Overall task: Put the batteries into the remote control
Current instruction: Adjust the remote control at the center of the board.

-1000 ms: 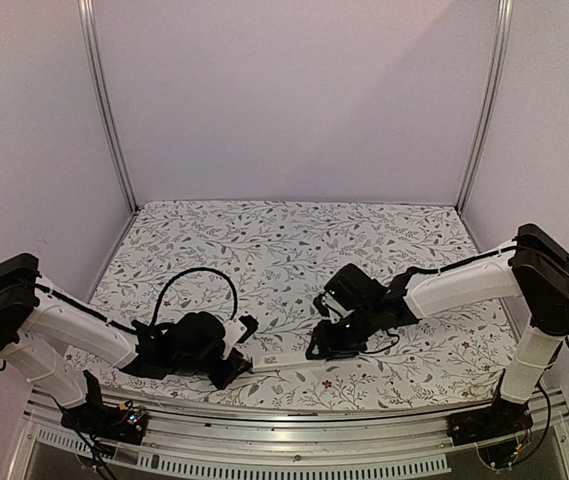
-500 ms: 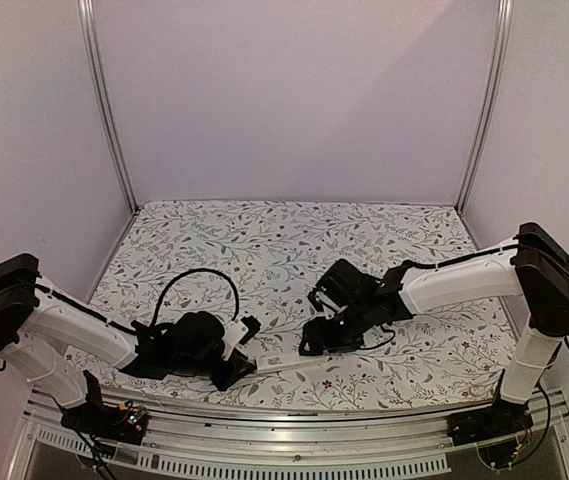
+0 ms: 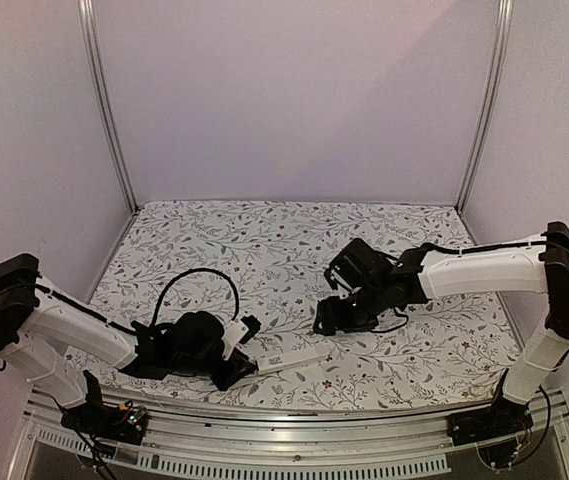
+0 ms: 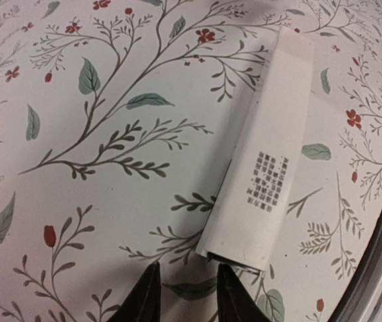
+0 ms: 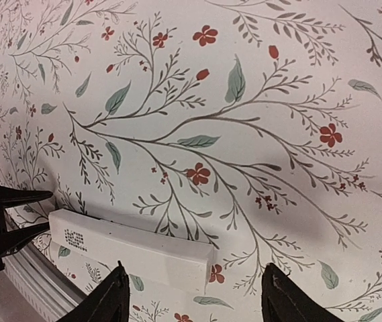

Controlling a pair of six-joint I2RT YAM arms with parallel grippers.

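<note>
Remote [image 4: 264, 154] lying lengthwise just ahead of left gripper [image 4: 186, 275], whose jaws are sitting slightly apart, gripping nothing. Right gripper [image 5: 192, 295] hanging spread wide, empty, bit farther off.

Top camera's perched high at the near edge, looking down and forward across the whole flowered table [image 3: 264, 230] to the back wall [image 3: 294, 100]. That's the wide shot. Left wrist camera is right down low, peering past its own fingertips [image 4: 145, 298], close on the remote control [image 4: 264, 168], which runs lengthwise away from it. Right wrist camera hangs a little higher, tilted down, and catches that same remote side-on, with the left gripper [image 5: 48, 211] poking in at the frame's left edge. All three views share the remote.
</note>
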